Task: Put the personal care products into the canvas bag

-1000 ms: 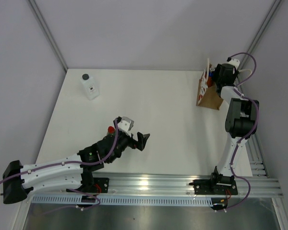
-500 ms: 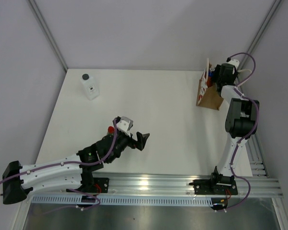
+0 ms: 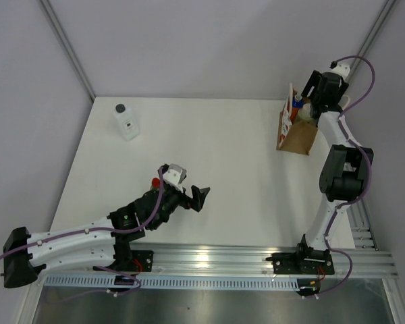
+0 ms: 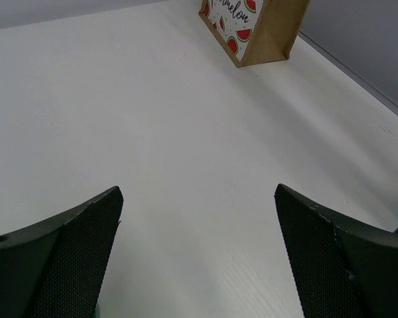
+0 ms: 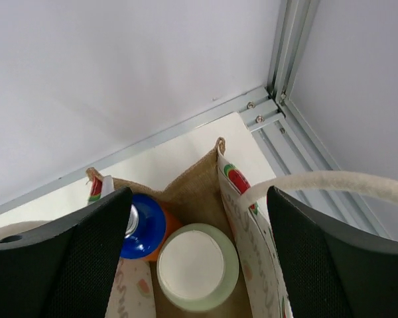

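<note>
Four bottles are in sight, two out on the white worktop and two in the single canvas bag, which stands upright at the upper right of the overhead view. The clear square bottle with a black cap stands alone at the upper left, well apart from both arms. In the right wrist view, the orange-red bottle with a blue cap and the olive-green bottle with a whitish cap stand side by side inside the bag, touching or nearly so. The right hand hangs directly above the bag's mouth, fingers spread and holding nothing, with one white cord handle crossing its right finger. The left hand, low and centre-left in the overhead view, is spread wide and empty.
</note>
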You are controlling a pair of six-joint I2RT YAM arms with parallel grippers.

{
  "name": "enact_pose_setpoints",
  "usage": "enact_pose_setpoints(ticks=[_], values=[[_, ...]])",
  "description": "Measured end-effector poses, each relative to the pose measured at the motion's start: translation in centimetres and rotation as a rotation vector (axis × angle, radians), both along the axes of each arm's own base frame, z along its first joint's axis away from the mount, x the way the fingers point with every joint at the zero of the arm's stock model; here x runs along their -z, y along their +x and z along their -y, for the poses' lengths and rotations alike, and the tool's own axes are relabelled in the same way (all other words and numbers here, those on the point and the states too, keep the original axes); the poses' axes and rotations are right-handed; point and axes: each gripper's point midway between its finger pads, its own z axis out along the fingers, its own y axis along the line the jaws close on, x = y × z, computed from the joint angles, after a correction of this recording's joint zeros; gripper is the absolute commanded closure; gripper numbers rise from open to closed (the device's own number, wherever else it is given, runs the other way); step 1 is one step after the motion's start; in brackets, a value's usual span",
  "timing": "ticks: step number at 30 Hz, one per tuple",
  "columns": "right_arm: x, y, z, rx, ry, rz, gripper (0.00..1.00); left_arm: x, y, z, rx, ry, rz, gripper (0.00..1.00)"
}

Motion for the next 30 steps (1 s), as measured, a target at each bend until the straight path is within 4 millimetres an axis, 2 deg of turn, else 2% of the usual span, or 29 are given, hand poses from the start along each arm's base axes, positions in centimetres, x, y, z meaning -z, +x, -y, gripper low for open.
enact_pose_setpoints(ticks=[3, 6, 8, 11, 14, 16, 18, 21, 24, 27, 30], values=[[-1.4, -0.8, -0.2, 0.003, 0.015, -0.001, 0.14, 0.0, 0.0, 0.0, -0.001, 0.000, 0.001, 0.01], [-3.6, -2.2, -0.8, -0.012, 0.048, 0.010, 0.14, 0.0, 0.0, 0.0, -0.002, 0.000, 0.000, 0.01], [-6.4, -3.5, -1.7, -0.036, 0.078, 0.058, 0.14, 0.0, 0.1, -0.1, -0.004, 0.001, 0.001, 0.01], [-10.9, -6.5, -3.7, -0.093, 0.119, 0.149, 0.13, 0.0, 0.1, -0.1, -0.010, 0.003, 0.001, 0.01], [-15.0, -10.1, -7.1, -0.186, 0.155, 0.252, 0.13, 0.0, 0.2, -0.2, -0.017, 0.003, 0.002, 0.01], [-16.7, -12.1, -10.5, -0.279, 0.173, 0.299, 0.13, 0.0, 0.3, -0.4, -0.028, 0.004, 0.005, 0.01], [-17.5, -13.6, -14.9, -0.399, 0.191, 0.320, 0.13, -0.2, 0.4, -0.6, -0.040, 0.004, 0.011, 0.01], [-16.5, -15.3, -20.8, -0.556, 0.234, 0.291, 0.13, -0.8, 0.6, -1.2, -0.067, -0.012, 0.024, 0.01], [-13.1, -17.7, -25.6, -0.676, 0.284, 0.213, 0.13, -1.4, 0.8, -1.9, -0.095, -0.030, 0.035, 0.01], [-8.8, -21.3, -29.8, -0.781, 0.315, 0.114, 0.13, -1.6, 1.1, -2.4, -0.127, -0.032, 0.039, 0.01], [-6.0, -25.5, -33.1, -0.885, 0.341, 0.048, 0.13, -1.3, 1.5, -3.2, -0.171, -0.012, 0.040, 0.01]])
